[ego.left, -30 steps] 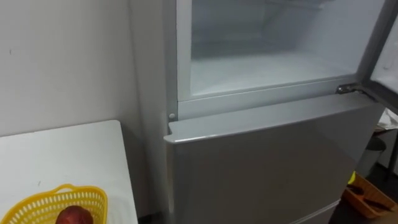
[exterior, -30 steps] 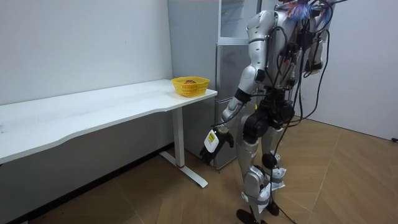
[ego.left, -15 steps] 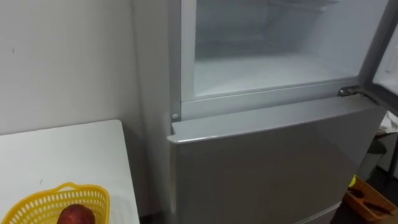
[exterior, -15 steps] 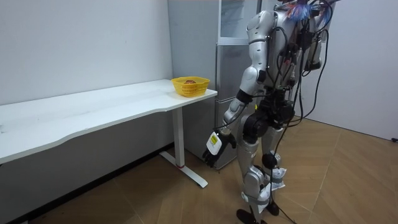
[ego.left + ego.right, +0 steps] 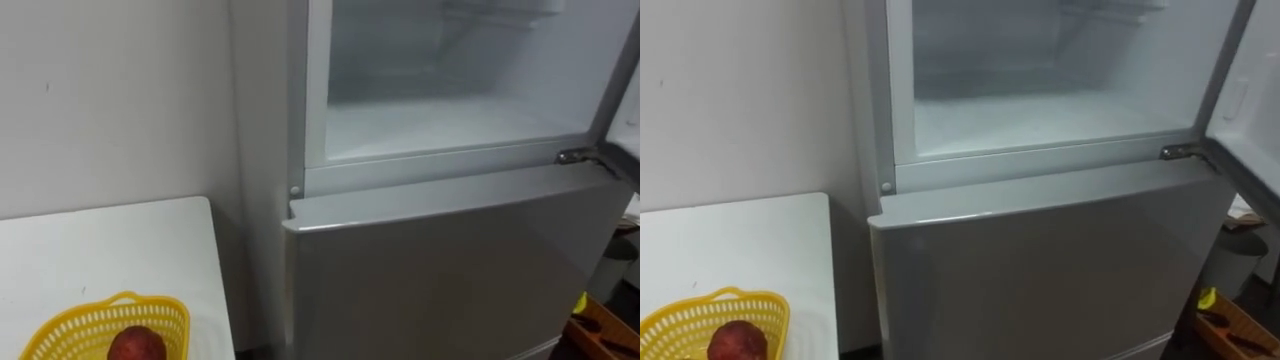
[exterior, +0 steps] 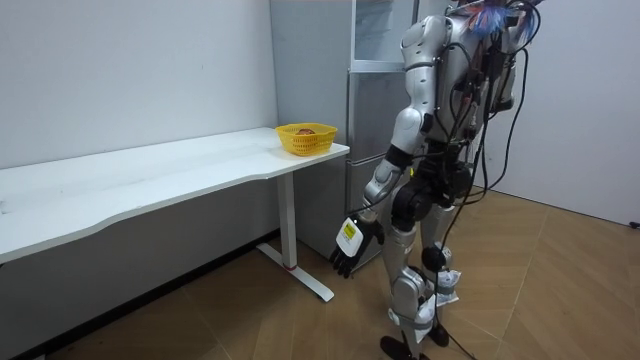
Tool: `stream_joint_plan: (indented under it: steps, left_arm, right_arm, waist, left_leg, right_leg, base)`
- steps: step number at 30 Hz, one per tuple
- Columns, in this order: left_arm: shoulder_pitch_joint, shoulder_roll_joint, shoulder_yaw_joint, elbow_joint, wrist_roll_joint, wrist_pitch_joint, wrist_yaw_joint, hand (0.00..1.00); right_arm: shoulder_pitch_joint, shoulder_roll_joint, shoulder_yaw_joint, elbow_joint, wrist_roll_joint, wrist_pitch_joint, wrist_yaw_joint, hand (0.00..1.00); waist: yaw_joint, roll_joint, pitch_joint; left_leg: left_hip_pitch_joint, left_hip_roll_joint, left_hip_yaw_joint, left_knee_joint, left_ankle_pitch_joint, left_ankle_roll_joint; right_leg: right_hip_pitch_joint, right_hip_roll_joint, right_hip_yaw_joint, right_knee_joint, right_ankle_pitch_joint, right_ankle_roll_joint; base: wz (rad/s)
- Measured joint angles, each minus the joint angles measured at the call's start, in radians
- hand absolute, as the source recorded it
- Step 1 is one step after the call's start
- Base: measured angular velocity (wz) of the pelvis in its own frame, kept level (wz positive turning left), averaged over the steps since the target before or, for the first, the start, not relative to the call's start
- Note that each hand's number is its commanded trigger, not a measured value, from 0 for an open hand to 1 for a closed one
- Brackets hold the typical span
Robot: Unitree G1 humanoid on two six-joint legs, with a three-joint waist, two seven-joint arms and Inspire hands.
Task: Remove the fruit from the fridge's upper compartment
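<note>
The upper fridge compartment (image 5: 450, 120) is seen standing open, its door (image 5: 1252, 90) swung to the right. A red fruit (image 5: 137, 345), possibly an apple, is held in the yellow basket (image 5: 60, 328) on the white table (image 5: 120, 250) beside the fridge. The left hand (image 6: 348, 248) is hung low by the leg, fingers loosely straight, nothing held.

Pale wall (image 6: 130, 70), wooden floor (image 6: 560, 290), white table (image 6: 150, 175)

Upper fridge compartment (image 5: 450, 90): top cut by upper edge, inside hazy. Open door (image 5: 1250, 100) far right, cropped. Basket (image 5: 70, 325) and red fruit (image 5: 137, 345) on table (image 5: 100, 250) cut by bottom edge. Orange thing (image 5: 605, 335) low right, cropped, unidentifiable. Room view: fridge (image 6: 365, 120) mostly behind robot.
</note>
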Motion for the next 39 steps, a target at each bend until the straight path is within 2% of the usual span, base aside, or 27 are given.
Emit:
stream_joint_plan:
  steps: [3, 6, 15, 18, 20, 26, 29, 33, 39]
  left_arm:
    - [-0.001, 0.000, -0.002, 0.019, 0.000, 0.001, -0.002, 0.00]
    - [0.000, -0.008, -0.006, 0.041, 0.005, 0.011, -0.002, 0.00]
    - [-0.002, -0.003, -0.041, 0.046, 0.000, 0.025, 0.004, 0.00]
    - [-0.006, 0.002, -0.062, 0.046, 0.003, 0.024, 0.000, 0.00]
    - [-0.006, 0.002, -0.061, 0.049, 0.022, 0.024, -0.002, 0.00]
    - [-0.017, 0.003, -0.063, 0.074, 0.023, 0.027, 0.000, 0.00]
    - [-0.019, 0.003, -0.070, 0.079, 0.023, 0.038, 0.000, 0.00]
    - [-0.018, 0.002, -0.081, 0.077, 0.022, 0.041, 0.001, 0.00]
    - [-0.019, 0.002, -0.080, 0.085, 0.023, 0.041, 0.000, 0.00]
  right_arm:
    - [0.000, 0.000, 0.025, -0.011, -0.001, 0.000, 0.043, 0.00]
    - [0.000, 0.000, 0.062, -0.011, -0.041, 0.000, 0.098, 0.00]
    - [0.000, 0.000, 0.192, -0.035, -0.079, 0.023, 0.189, 0.00]
    - [0.000, 0.001, 0.225, -0.035, -0.161, 0.021, 0.217, 0.00]
    - [0.000, 0.001, 0.248, -0.035, -0.271, 0.020, 0.227, 0.00]
    - [0.000, 0.001, 0.291, -0.035, -0.376, 0.024, 0.233, 0.00]
    - [0.000, 0.000, 0.323, -0.041, -0.396, 0.041, 0.233, 0.00]
    - [0.003, 0.005, 0.342, -0.047, -0.431, 0.039, 0.232, 0.00]
    - [0.003, 0.002, 0.348, -0.050, -0.458, 0.044, 0.232, 0.00]
  waist:
    - [0.000, 0.007, -0.0015]
    - [0.009, 0.017, -0.0068]
    - [0.042, 0.015, -0.0051]
    - [0.056, 0.014, -0.0047]
    - [0.065, 0.008, -0.0025]
    - [0.079, -0.018, 0.0008]
    - [0.092, -0.025, -0.0002]
    - [0.110, -0.026, -0.0060]
    - [0.111, -0.025, -0.0040]
  left_leg:
    - [0.001, 0.000, 0.000, 0.000, 0.000, 0.000]
    - [0.005, 0.000, 0.003, 0.003, 0.000, 0.000]
    - [0.007, 0.000, 0.001, 0.004, 0.000, 0.000]
    - [0.005, 0.000, -0.001, 0.005, 0.000, 0.000]
    - [0.006, 0.000, -0.002, 0.004, 0.000, 0.000]
    - [0.003, -0.002, -0.019, 0.006, 0.000, 0.000]
    - [0.004, -0.002, -0.026, 0.005, 0.000, 0.000]
    - [0.000, -0.002, -0.027, 0.005, 0.000, 0.000]
    - [0.004, -0.002, -0.029, 0.010, 0.000, 0.000]
  right_leg:
    - [0.001, 0.000, -0.001, 0.002, 0.000, 0.000]
    - [0.002, 0.000, 0.005, 0.003, 0.000, 0.000]
    - [0.001, -0.001, 0.002, 0.016, -0.001, -0.002]
    - [0.001, -0.003, -0.002, 0.017, -0.001, -0.002]
    - [0.001, -0.002, -0.002, 0.016, -0.001, -0.002]
    - [0.009, -0.005, -0.018, 0.010, -0.001, -0.002]
    - [0.017, -0.005, -0.024, 0.000, 0.000, -0.001]
    - [0.022, -0.005, -0.027, 0.000, 0.000, -0.001]
    - [0.032, -0.005, -0.032, -0.006, 0.000, 0.000]
  base:
    - [0.00]
    - [-0.06]
    - [0.00]
    - [0.01]
    - [0.00]
    - [0.07]
    - [0.09]
    - [0.00]
    - [0.02]
